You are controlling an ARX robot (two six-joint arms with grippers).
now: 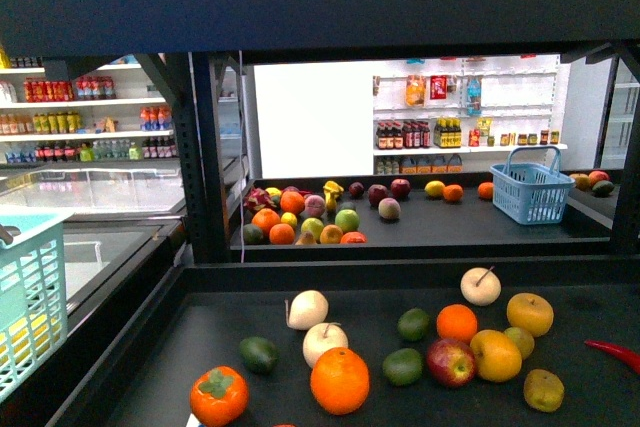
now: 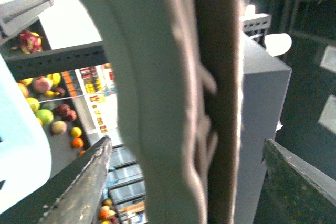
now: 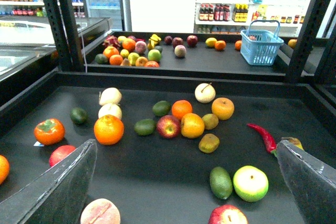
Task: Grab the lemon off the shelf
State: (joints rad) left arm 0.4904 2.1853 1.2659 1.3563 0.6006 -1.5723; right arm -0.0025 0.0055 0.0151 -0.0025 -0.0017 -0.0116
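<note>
The lemon, likely light, firm and slick-skinned, best pinched across its narrow middle, lies near the rear edge of the shelf's far tier beside an orange, while the right end effector and left end effector gape wide.

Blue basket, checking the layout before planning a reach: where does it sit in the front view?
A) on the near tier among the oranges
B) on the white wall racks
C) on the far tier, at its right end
C: the blue basket stands on the far tier, right of the fruit there.
</note>
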